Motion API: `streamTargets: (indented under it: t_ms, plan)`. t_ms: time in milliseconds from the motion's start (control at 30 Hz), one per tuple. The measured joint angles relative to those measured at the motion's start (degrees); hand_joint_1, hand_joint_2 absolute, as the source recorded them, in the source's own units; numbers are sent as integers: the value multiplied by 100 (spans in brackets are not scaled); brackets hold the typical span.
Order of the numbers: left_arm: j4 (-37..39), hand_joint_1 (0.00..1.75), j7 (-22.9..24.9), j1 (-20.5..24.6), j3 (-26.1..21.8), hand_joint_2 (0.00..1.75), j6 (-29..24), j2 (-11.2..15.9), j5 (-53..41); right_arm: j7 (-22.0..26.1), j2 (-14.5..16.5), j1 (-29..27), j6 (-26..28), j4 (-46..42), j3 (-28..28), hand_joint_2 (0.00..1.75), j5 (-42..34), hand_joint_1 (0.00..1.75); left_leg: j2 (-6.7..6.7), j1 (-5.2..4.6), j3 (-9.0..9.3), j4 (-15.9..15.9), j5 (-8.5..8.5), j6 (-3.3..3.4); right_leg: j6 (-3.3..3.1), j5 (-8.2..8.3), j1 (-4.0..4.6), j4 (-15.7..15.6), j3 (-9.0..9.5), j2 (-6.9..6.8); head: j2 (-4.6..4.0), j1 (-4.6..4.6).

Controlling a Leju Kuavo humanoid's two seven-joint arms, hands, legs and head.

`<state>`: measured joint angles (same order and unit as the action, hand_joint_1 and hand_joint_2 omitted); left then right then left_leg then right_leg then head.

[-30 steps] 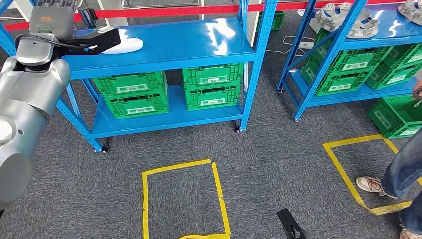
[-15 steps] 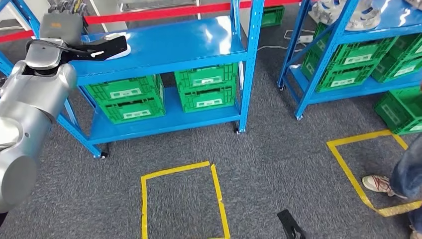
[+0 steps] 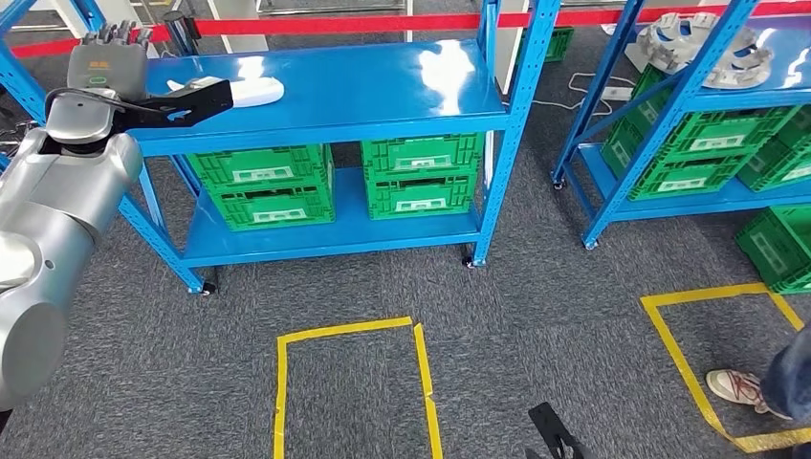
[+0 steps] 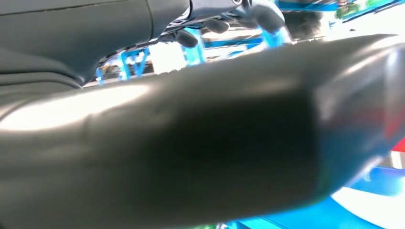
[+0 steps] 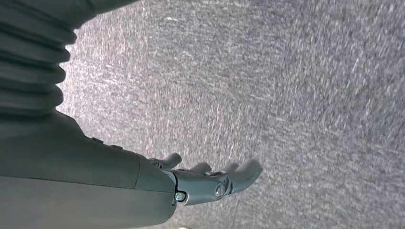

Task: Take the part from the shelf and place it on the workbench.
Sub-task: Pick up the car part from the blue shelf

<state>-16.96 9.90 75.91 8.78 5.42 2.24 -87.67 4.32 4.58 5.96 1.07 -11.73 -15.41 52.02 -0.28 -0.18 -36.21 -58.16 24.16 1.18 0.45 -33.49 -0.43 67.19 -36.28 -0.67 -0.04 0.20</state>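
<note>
A white oval part (image 3: 256,92) lies on the top board of the blue shelf (image 3: 363,86) at its left end. My left arm is raised in front of that end, and my left hand (image 3: 103,59) stands beside the board, fingers pointing forward. Its dark thumb (image 3: 186,102) reaches toward the white part, with the tip overlapping it in the head view. In the left wrist view the thumb (image 4: 200,143) is close and blurred, and the fingers (image 4: 215,24) are spread with nothing in them. My right hand (image 5: 210,179) hangs over the grey carpet, fingers apart, empty.
Green crates (image 3: 330,182) stand on the shelf's lower board. A second blue shelf (image 3: 669,115) at the right carries grey round parts (image 3: 703,43) and more green crates. Yellow tape squares (image 3: 349,392) mark the carpet. A person's shoe (image 3: 741,387) is at the lower right.
The whole picture has shifted, so the camera moved. The person at the right still stands in the same place. My left hand stays by the white part.
</note>
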Motion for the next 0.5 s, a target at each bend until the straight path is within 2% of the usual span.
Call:
streamTargets:
  t_ms: [33,67,100,133,200,233,267,300,367,433,467,500]
  plan:
    - [7,0,23,-12,1,0,19,-9,1,10,-5,-10,3,1,-1,175,0,0,-35,1,2,-5,10,13,11,-133,-5,395,-235,20,0,3]
    - [15,0,45,-34,2,0,36,-19,2,19,-9,-24,5,1,-1,175,0,0,-76,2,5,-13,23,20,20,-195,-8,708,-448,27,0,4]
    - [24,0,63,-56,3,0,49,-25,2,26,-13,-36,7,2,-2,175,1,0,-121,3,12,-25,39,19,26,-145,-12,833,-578,30,0,4]
    - [31,0,80,-72,3,0,56,-27,3,32,-13,-45,8,2,-3,175,1,0,-164,6,23,-42,58,9,30,21,-17,734,-597,35,0,4]
    - [40,0,119,-84,3,0,70,-25,3,37,-18,-54,12,2,-4,175,9,0,-239,17,48,-90,112,-27,28,504,-38,11,-349,102,0,4]
    - [42,0,145,-81,3,0,84,-17,6,39,-21,-58,13,2,-4,175,17,0,-271,13,45,-119,139,-53,23,653,-42,-348,-196,160,0,4]
    - [45,0,172,-80,3,0,103,-6,9,36,-24,-64,11,2,-4,175,26,0,-302,9,38,-136,156,-82,11,726,-49,-587,-87,209,0,4]
    - [49,0,200,-83,3,0,134,14,14,34,-26,-74,8,2,-5,175,34,0,-334,7,27,-140,161,-114,-10,716,-45,-681,-37,235,0,3]
    - [55,0,265,-93,3,0,215,73,24,29,-26,-81,1,2,-8,175,51,0,-385,13,17,-123,159,-184,-75,711,-37,-708,-9,194,0,5]
    - [56,0,334,-100,3,0,289,152,29,35,-26,-73,-1,2,-10,175,72,0,-283,20,-38,-240,233,-254,-152,713,-45,-747,36,144,0,-10]
    - [57,0,364,-102,3,0,311,187,29,37,-25,-72,-1,2,-11,175,79,0,-194,22,-137,-442,333,-286,-186,711,-55,-764,64,119,0,-23]
    - [63,0,385,-107,3,0,326,213,29,39,-26,-77,-1,2,-14,131,84,0,-103,28,-298,-760,474,-313,-209,699,-56,-770,85,95,0,-35]
